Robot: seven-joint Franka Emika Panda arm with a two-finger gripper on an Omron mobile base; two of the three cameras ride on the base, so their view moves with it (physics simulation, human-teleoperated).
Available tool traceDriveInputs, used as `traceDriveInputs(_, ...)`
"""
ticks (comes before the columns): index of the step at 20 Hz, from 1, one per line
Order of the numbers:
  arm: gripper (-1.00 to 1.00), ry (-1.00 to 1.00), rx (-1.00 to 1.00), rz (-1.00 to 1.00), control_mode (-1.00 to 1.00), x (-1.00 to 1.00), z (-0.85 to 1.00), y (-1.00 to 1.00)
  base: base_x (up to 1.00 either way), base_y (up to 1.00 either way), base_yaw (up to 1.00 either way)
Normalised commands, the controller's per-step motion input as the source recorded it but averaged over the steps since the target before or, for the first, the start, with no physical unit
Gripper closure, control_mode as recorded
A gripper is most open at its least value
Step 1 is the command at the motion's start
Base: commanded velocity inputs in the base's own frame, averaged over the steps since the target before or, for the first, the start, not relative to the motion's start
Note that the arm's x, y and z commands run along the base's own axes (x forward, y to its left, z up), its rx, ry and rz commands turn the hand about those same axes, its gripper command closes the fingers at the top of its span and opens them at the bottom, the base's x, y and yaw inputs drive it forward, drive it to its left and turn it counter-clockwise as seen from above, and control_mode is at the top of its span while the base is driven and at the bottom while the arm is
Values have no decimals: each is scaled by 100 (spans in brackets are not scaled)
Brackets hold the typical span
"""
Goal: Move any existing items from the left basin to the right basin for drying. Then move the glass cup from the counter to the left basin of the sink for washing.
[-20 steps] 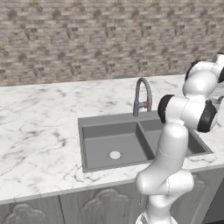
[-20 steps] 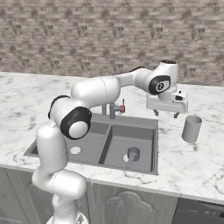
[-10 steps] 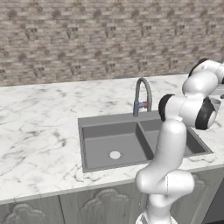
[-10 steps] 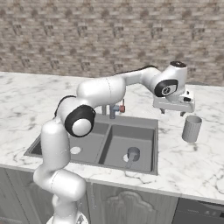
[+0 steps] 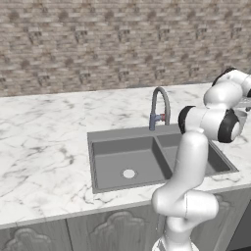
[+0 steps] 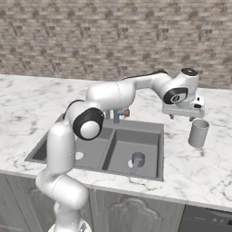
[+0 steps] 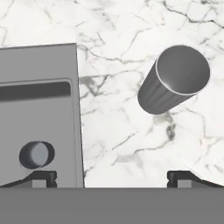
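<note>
1. Double sink [image 6: 149,129], the landmark: its left basin [image 5: 125,162] holds nothing but the white drain. First step looks done.
2. Right basin [image 6: 149,152]: the small grey glass [image 6: 137,159] stands near the front wall.
3. Tall grey tumbler [image 6: 198,133]: upright on the marble counter [image 6: 204,167], just right of the sink. Straight ribbed sides, opaque, empty, no handle. Its move into the left basin is not yet done.
4. Gripper [image 6: 182,118]: above the counter between sink rim and tumbler, jaws spread wide, holding nothing.
</note>
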Motion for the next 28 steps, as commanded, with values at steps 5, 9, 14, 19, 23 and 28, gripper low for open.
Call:
traceDriveInputs(5, -100, 0, 0, 0, -100, 28, 0, -10, 0, 0, 0)
traceDriveInputs(9, -100, 3, 0, 0, -100, 37, 0, -6, 0, 0, 0)
traceDriveInputs(14, -100, 2, 0, 0, -100, 33, -1, -12, 0, 0, 0)
traceDriveInputs(19, -100, 2, 0, 0, -100, 19, -2, -20, 0, 0, 0)
traceDriveInputs(23, -100, 0, 0, 0, -100, 1, -7, -26, 0, 0, 0)
traceDriveInputs(28, -100, 0, 0, 0, -100, 0, -3, -11, 0, 0, 0)
